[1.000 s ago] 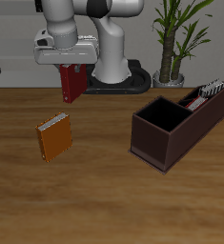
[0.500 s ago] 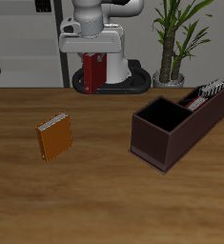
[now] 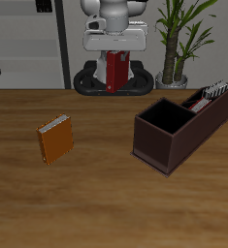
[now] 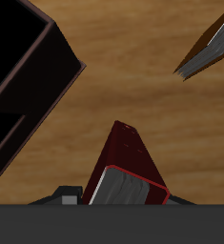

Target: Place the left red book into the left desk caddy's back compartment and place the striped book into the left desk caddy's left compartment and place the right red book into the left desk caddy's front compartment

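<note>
Crimson right red book (image 3: 116, 70) hangs in gripper (image 3: 116, 60) above table (image 3: 106, 184)

Office-like room; wooden desk (image 3: 106, 208), potted plant (image 3: 179, 34), grey shelving (image 3: 28, 39)

Caddy (image 3: 183, 131) is sitting on the desk (image 3: 106, 194); one book (image 3: 56, 140) is lying well apart; another book (image 3: 116, 70) is hanging above the desk's back.

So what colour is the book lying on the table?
Orange-brown book, clearest in the exterior view.
</note>
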